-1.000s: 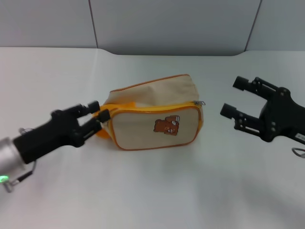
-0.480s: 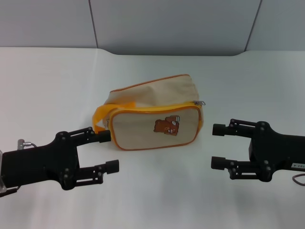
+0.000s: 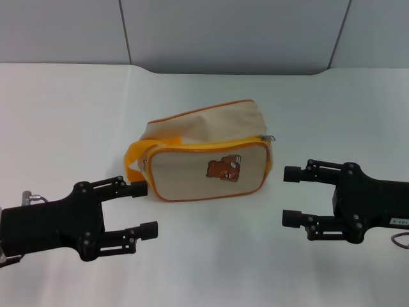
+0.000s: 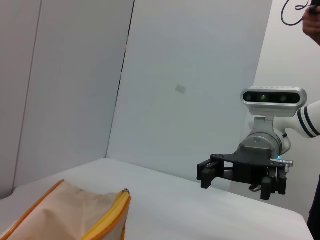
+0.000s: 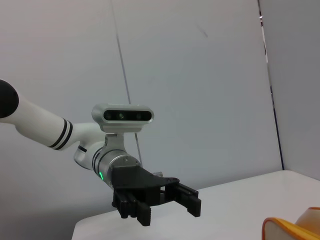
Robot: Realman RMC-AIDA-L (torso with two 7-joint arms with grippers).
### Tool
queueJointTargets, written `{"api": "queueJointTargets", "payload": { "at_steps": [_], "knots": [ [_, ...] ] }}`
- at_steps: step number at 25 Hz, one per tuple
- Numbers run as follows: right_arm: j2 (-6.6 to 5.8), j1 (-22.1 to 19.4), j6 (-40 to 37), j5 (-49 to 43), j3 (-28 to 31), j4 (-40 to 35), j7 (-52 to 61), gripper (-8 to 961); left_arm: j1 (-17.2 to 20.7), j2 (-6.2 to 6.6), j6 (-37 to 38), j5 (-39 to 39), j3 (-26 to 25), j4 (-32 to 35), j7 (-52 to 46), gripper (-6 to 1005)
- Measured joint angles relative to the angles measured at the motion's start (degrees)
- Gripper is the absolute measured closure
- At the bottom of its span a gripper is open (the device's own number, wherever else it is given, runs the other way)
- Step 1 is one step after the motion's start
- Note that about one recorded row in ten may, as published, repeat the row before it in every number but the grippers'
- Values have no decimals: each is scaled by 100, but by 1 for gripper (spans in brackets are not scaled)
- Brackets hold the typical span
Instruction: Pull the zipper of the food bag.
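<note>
Now, tools (image 3: 143, 210) apart, open.

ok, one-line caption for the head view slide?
Both open grippers, left gripper and right gripper, flank the food bag, touching nothing; zipper unpulled.

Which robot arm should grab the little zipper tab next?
Probably the right. The zipper tab sits at the bag's right end, nearest the open right end effector; the left end effector hovers by the strap end.
</note>
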Motion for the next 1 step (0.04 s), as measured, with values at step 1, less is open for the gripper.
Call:
{"api": "queueJointTargets", "payload": {
  "at_steps": [1],
  "knots": [
    [0, 0, -1, -1, 0, 0, 0, 185, 2, 1, 1, 6, 0, 0, 0, 227]
  ]
}}
